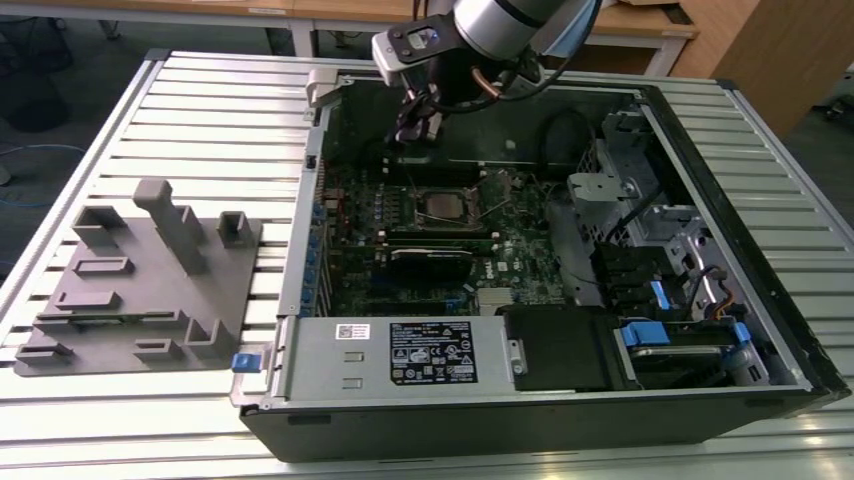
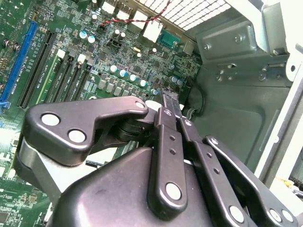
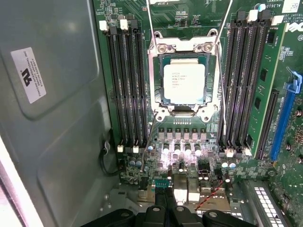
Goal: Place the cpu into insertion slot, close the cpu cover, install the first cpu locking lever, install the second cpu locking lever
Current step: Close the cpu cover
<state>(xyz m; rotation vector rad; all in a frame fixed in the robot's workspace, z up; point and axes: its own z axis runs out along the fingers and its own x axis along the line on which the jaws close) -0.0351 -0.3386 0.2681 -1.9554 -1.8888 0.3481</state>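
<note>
The cpu [image 3: 183, 82], a silver-grey square chip, lies flat in the insertion slot [image 3: 158, 112] on the green motherboard [image 1: 514, 250]. The cpu cover [image 3: 155, 82], a silvery frame, lies down around the chip. Thin wire locking levers run along both sides of the socket, one [image 3: 150, 28] on one side and another [image 3: 221, 80] on the other. In the exterior view the cpu [image 1: 442, 206] sits mid-board. My gripper [image 1: 404, 135] hovers over the board's far edge, apart from the socket. Its black fingers [image 2: 166, 106] meet at the tips [image 3: 169, 213], shut, with nothing between them.
The open computer case [image 1: 747, 300] stands on a slatted metal table [image 1: 200, 120]. A grey fixture plate [image 1: 134, 280] lies at the exterior view's left. Memory slots [image 3: 125, 85] flank the socket, with a blue card slot [image 3: 284, 118] beyond. The drive cage [image 1: 654, 250] and power supply [image 1: 400, 350] border the board.
</note>
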